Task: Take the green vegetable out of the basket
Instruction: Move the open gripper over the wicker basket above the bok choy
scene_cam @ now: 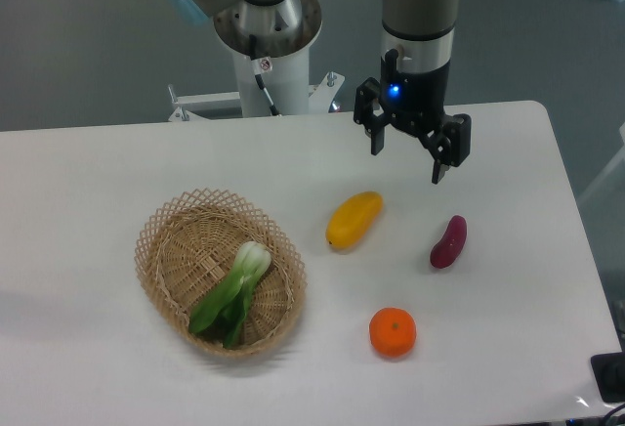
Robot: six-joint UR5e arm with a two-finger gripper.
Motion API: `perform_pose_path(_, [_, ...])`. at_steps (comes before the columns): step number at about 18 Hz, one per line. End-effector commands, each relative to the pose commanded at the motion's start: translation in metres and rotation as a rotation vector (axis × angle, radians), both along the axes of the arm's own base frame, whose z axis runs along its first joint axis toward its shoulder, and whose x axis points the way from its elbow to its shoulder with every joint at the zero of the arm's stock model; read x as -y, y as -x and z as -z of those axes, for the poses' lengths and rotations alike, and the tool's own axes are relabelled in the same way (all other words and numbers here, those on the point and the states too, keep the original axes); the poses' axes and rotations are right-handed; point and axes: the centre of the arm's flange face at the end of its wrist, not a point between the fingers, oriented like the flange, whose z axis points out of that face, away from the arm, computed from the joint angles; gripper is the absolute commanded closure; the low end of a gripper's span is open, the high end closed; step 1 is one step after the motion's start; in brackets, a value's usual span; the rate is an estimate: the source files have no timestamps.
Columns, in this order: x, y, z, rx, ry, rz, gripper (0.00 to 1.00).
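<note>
White table (117, 167) carries basket (166, 250), mango (354, 219), sweet potato (448, 241), orange (392, 332).

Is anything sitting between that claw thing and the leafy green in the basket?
Yes. In the camera view, the yellow mango lies between the tool and the green vegetable, plus the basket rim.

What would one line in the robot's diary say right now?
claw: open, empty, above table | bok choy: lying in basket | mango, sweet potato, orange: on table | pick: not started

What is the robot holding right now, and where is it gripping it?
Nothing. The gripper hangs open above the table, and the bok choy lies in the basket.
</note>
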Motion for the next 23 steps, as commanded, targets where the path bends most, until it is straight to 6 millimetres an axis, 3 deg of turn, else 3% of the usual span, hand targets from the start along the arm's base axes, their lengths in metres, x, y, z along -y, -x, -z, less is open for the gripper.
perform_pose_path(7, [0.004, -0.008, 0.007, -0.003, -0.017, -0.006, 0.0])
perform_pose_path(14, [-0.01, -0.022, 0.013, 0.11, -0.116, -0.163, 0.0])
perform_pose_path(19, [-0.04, -0.054, 0.023, 0.233, -0.17, -0.266, 0.0])
perform_pose_path(23, [-0.079, -0.093, 0.062, 0.323, -0.111, -0.304, 0.0])
